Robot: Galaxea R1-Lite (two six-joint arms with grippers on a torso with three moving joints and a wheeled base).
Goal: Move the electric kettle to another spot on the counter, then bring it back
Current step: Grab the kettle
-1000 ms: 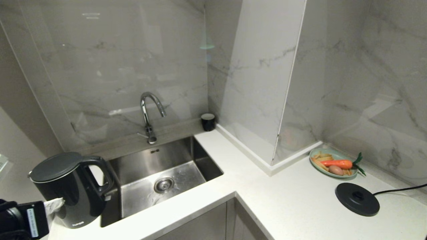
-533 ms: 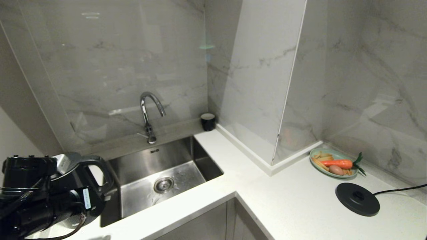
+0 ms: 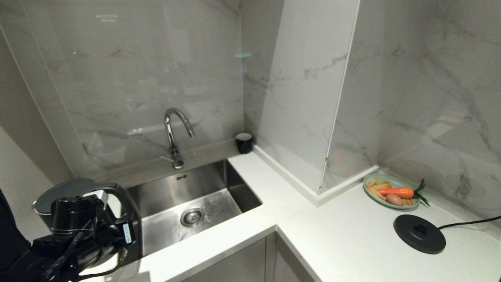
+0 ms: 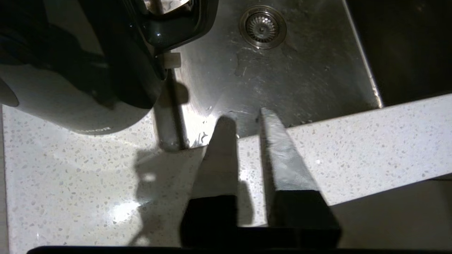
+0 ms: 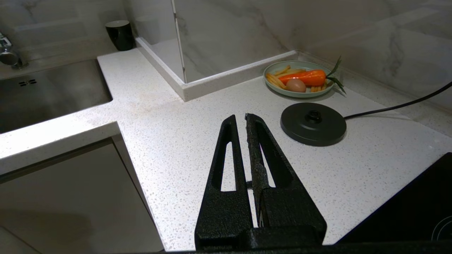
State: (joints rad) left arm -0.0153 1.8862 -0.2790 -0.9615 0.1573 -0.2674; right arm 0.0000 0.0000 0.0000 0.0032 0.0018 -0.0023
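Tall shiny black electric kettle (image 3: 84,196) stands on the white speckled stone counter (image 3: 332,235).
Left gripper (image 4: 247,118) hangs beside it, fingers slightly apart, holding nothing.

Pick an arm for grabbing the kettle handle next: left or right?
Left, probably. The left gripper hovers over the counter edge right beside the electric kettle, holding nothing. The right gripper hangs far off near the base disc.

Head camera high, angled down at counter (image 3: 336,235) corner — wrist cameras close above it, both sharing sink (image 4: 300,70).
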